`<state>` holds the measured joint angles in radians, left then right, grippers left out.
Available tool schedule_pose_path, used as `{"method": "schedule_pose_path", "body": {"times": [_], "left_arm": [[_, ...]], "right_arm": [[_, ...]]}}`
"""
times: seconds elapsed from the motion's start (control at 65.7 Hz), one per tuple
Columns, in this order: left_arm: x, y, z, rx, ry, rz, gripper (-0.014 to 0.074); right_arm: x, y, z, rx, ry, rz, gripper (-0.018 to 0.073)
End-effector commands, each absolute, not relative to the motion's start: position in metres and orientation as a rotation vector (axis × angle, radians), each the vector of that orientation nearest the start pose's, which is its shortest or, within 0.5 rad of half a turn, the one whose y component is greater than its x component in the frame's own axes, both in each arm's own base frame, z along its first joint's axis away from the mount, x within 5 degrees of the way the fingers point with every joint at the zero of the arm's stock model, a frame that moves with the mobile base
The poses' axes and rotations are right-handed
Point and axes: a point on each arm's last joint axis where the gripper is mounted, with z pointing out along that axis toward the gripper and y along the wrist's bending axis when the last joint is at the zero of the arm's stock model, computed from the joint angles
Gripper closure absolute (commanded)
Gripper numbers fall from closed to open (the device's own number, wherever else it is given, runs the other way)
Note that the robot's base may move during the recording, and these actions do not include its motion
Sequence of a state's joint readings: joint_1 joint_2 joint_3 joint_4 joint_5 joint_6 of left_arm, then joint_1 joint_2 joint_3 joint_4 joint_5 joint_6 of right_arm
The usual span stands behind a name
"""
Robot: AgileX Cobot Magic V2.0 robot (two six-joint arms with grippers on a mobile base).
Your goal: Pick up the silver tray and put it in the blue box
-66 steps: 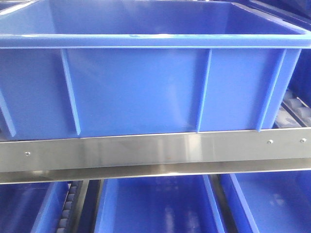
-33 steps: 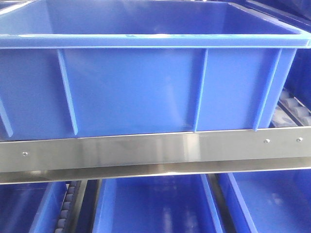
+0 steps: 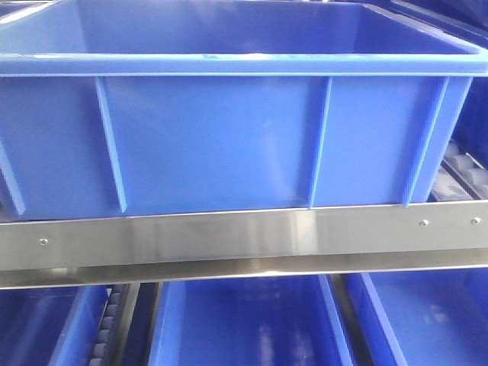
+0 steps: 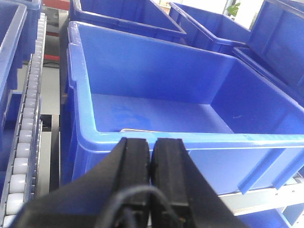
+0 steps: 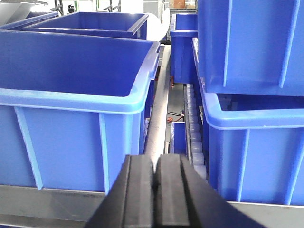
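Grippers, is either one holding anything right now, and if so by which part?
Nothing is held. The left gripper and right gripper are both shut on nothing, in front of the blue box.

You are looking at a blue box of smooth, slightly glossy moulded plastic. Brushed metal is gleaming along the shelf rail beneath it. A shiny metal tray edge is showing inside. White plastic rollers are looking smooth; the gripper pads are looking matt black, rubbery.

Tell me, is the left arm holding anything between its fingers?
No, the left fingers are pressed together with nothing between them, in front of the blue box.
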<state>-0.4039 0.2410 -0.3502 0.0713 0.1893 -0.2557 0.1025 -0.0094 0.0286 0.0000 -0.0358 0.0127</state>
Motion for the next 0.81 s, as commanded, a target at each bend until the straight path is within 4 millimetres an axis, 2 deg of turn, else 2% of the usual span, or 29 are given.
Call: {"method": "schedule_pose_path", "body": {"times": [0.0,0.517,0.578,0.669,0.791], "left_arm": [[0.061,-0.026,0.316,0.156,1.466,-0.485,0.0604],[0.060,-0.023,0.313,0.133,1.456,-0.447,0.0603],[0.058,-0.018,0.308,0.109,1.435,-0.378,0.0604],[0.054,-0.011,0.293,0.118,1.409,-0.187,0.0604],[0.046,-0.005,0.271,0.040,1.392,-0.107,0.0603]], "right_arm": [[0.052,0.005,0.223,-0.072,1.330,0.073,0.0510],[0.052,0.005,0.223,-0.073,1.331,0.074,0.0510],[0.052,0.005,0.223,-0.073,1.331,0.074,0.0510],[0.052,0.005,0.223,-0.073,1.331,0.074,0.0510],[0.052,0.005,0.223,-0.073,1.331,0.074,0.0510]]}}
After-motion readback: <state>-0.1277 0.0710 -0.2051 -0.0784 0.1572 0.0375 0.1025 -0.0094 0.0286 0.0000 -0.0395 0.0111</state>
